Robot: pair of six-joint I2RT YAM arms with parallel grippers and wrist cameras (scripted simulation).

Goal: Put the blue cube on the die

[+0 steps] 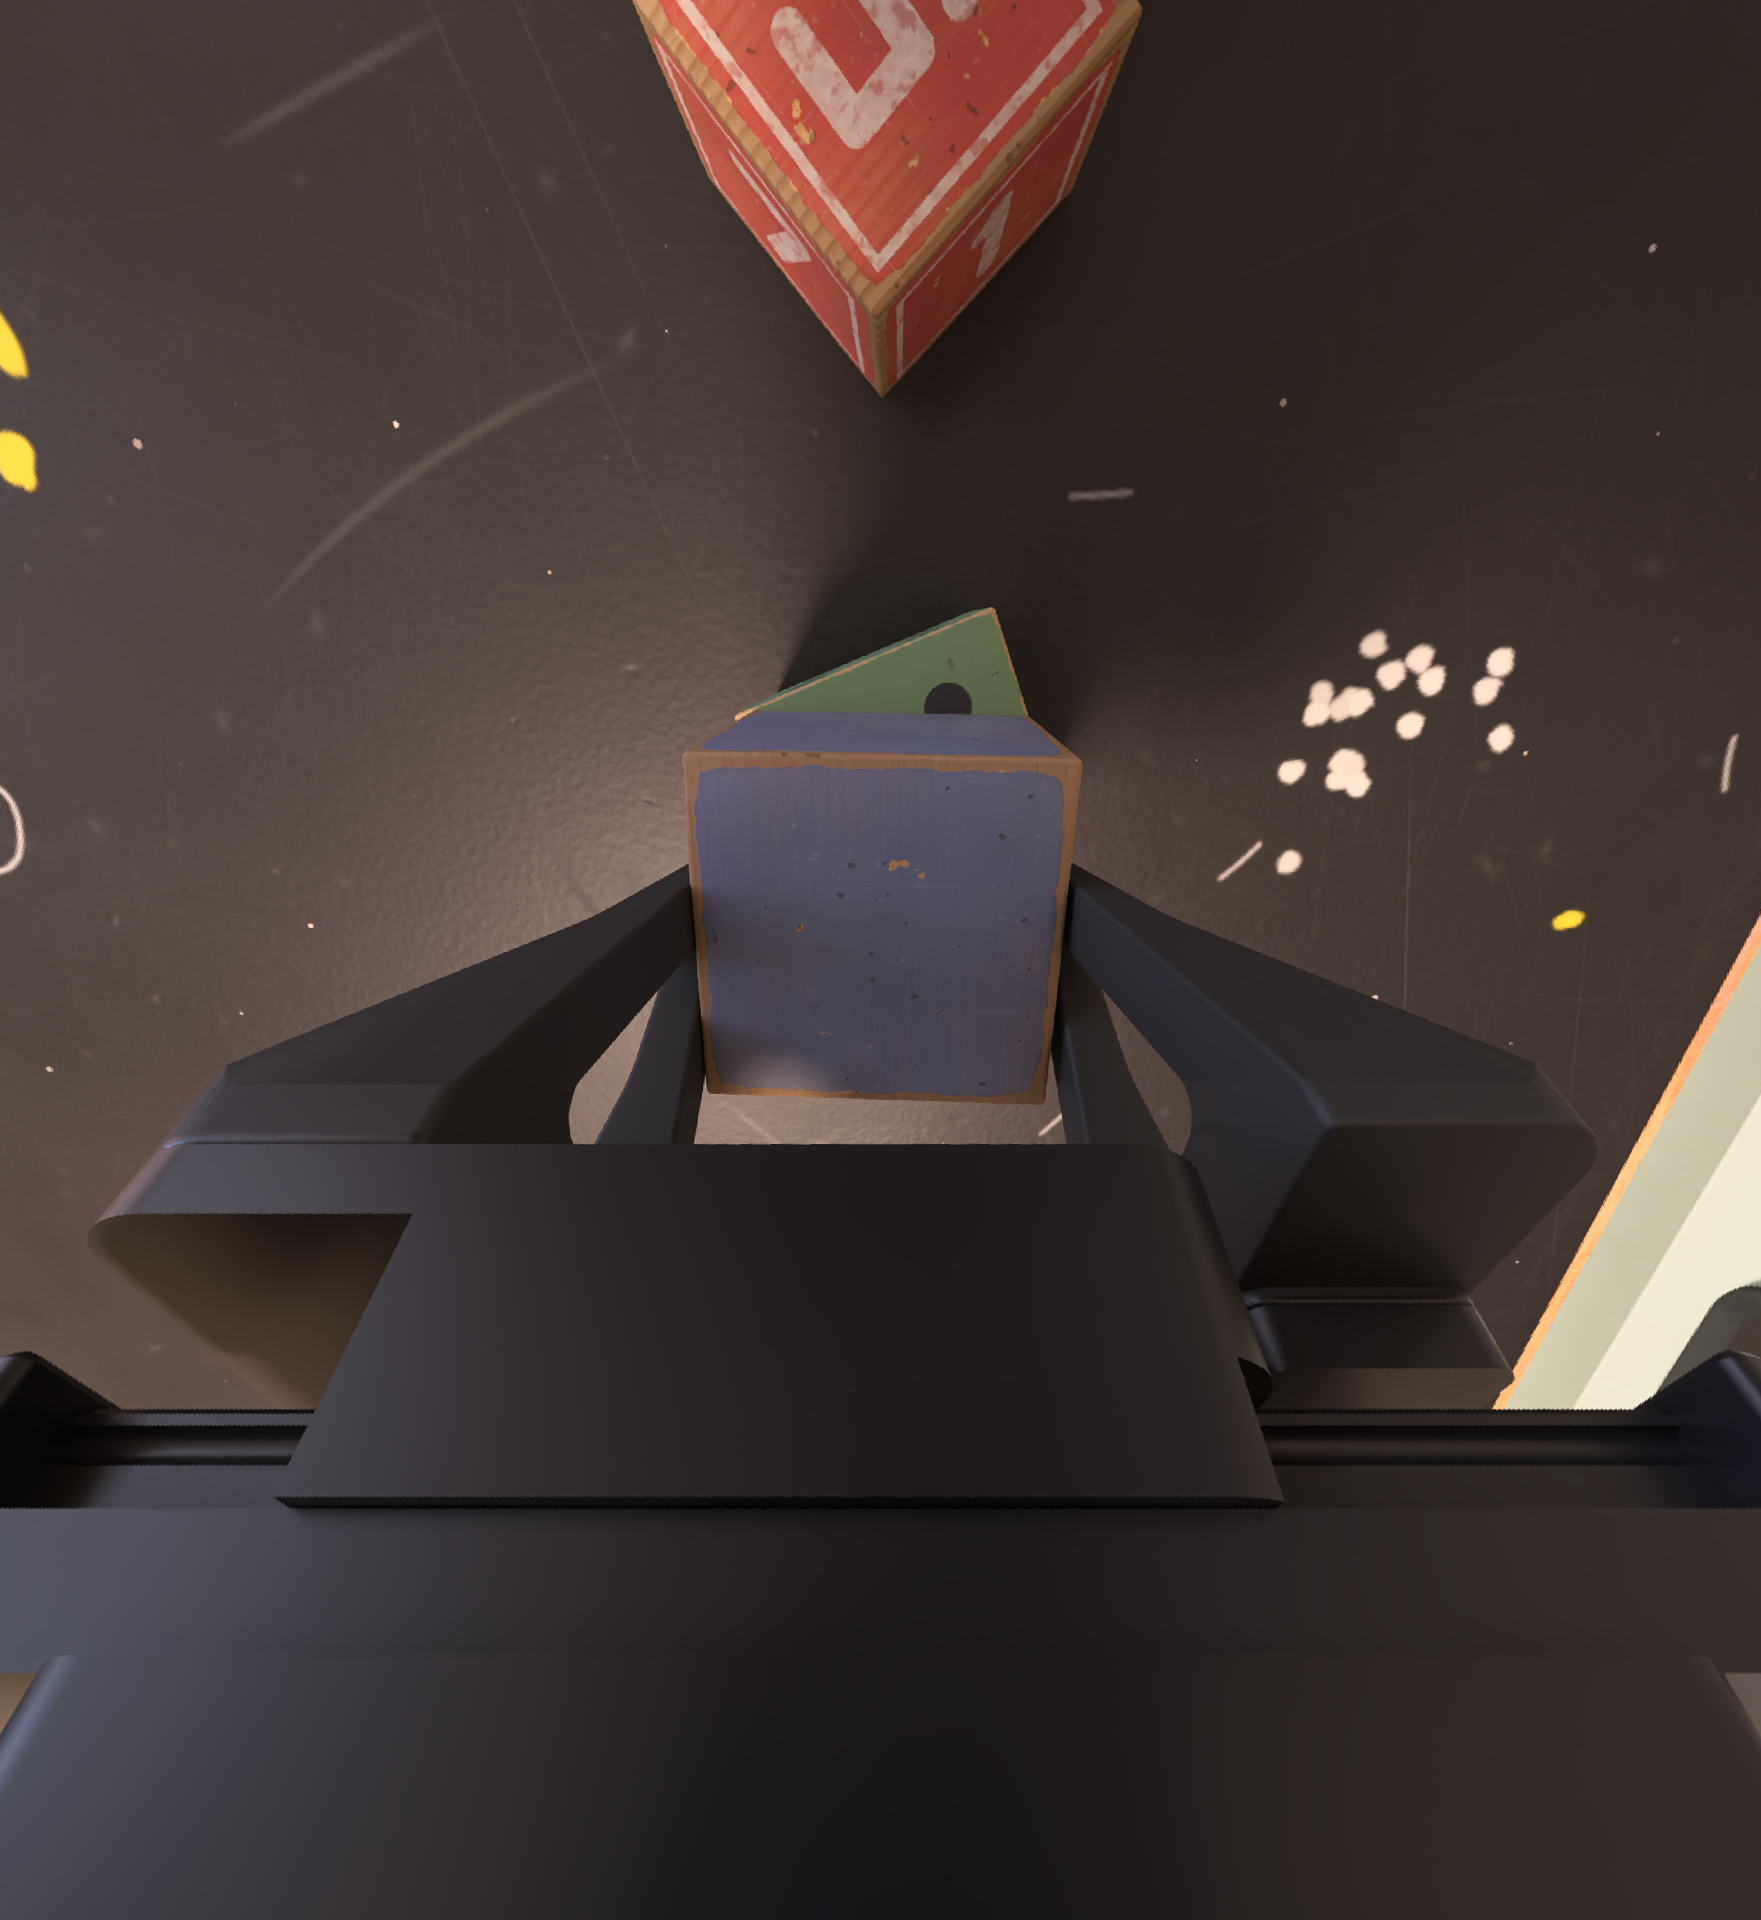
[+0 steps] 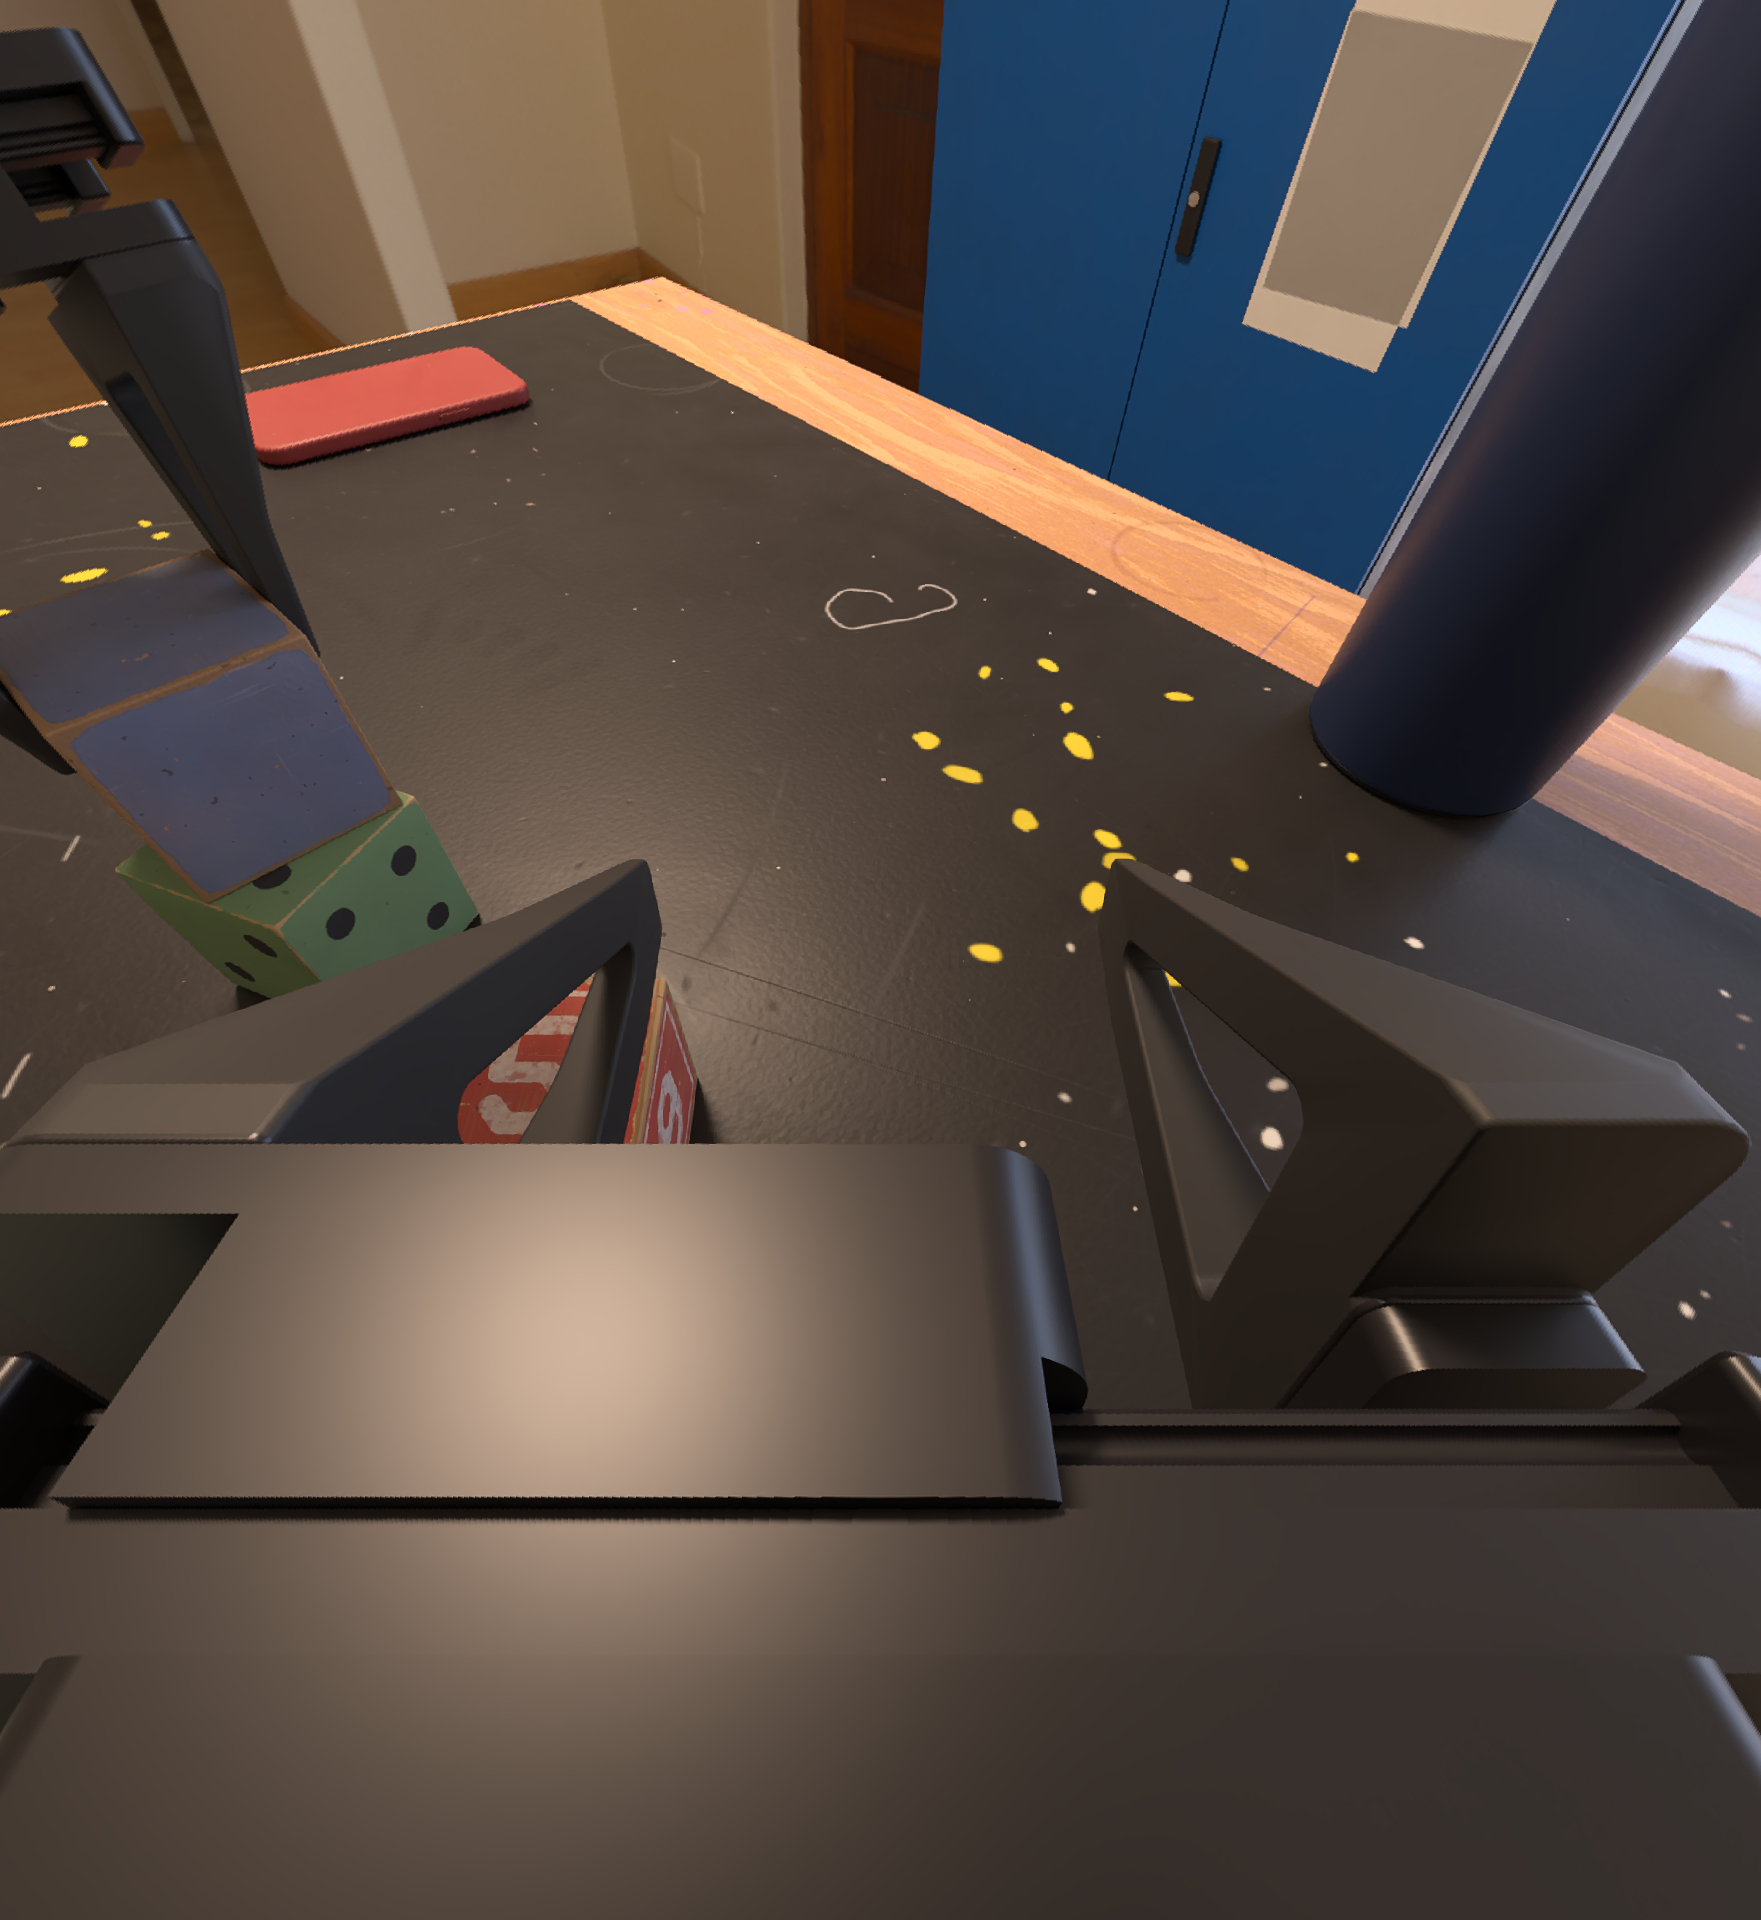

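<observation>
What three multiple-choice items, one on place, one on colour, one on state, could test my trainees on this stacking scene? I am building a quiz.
1. Where is the blue cube?
A. Flat on the table
B. Over the green die, held in the left gripper
C. Beside the red phone

2. What colour is the lettered block?
A. Red
B. Yellow
C. Green

3. How is the right gripper?
A. Shut on the die
B. Shut on the cube
C. Open and empty

Key: 1 B, the fingers clamp the cube's sides above the die. 2 A, its faces are red with white marks. 3 C, its fingers stand wide apart with nothing between.
</observation>
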